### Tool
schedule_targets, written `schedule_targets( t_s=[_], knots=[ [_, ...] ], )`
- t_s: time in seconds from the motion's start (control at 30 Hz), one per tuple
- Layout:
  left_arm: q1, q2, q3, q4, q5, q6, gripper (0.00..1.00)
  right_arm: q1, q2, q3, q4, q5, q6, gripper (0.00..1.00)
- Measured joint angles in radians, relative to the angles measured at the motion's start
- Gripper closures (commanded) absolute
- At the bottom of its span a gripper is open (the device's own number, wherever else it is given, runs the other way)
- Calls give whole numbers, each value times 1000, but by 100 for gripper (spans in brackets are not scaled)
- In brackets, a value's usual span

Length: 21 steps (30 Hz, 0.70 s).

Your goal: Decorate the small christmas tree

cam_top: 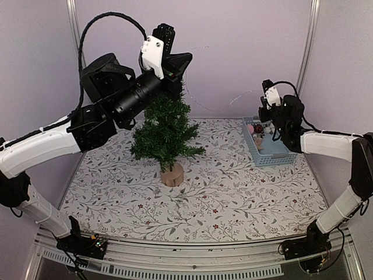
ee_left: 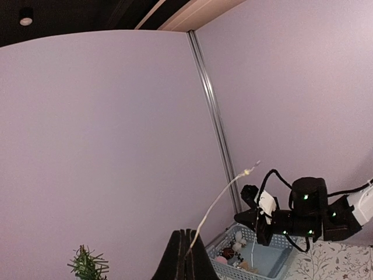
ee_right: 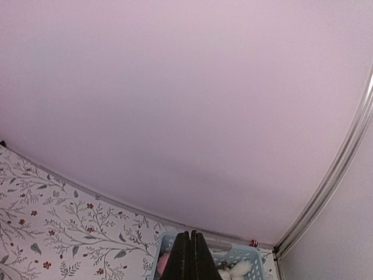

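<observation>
The small christmas tree (cam_top: 166, 131) stands mid-table on its wooden stump (cam_top: 172, 174). Its tip shows in the left wrist view (ee_left: 87, 265). My left gripper (cam_top: 187, 57) is held high, just above and right of the tree top. It is shut on a thin pale light wire (ee_left: 224, 195) whose free end sticks up past the fingers. My right gripper (cam_top: 262, 114) is shut and hovers over the blue basket (cam_top: 274, 160). A thin strand of the wire (ee_left: 253, 245) hangs from it into the basket. From its own wrist view (ee_right: 190, 259) the wire cannot be seen.
The basket (ee_left: 233, 269) at the right back holds several small ornaments, pink, white and dark. The lilac back wall and a metal corner post (cam_top: 307, 52) stand close behind both arms. The floral tablecloth (cam_top: 221, 198) covers the table.
</observation>
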Motion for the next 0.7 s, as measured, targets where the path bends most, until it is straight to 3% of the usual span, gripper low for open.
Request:
schedule_targets(
  t_s=[0.43,0.7],
  knots=[
    [0,-54,-39,13,20,-3,100,-1,-201,146,-87,44,-60,100],
    [0,-163,-67,46,50,-10,100,-1,-303,230,-215,-135,4,100]
  ],
)
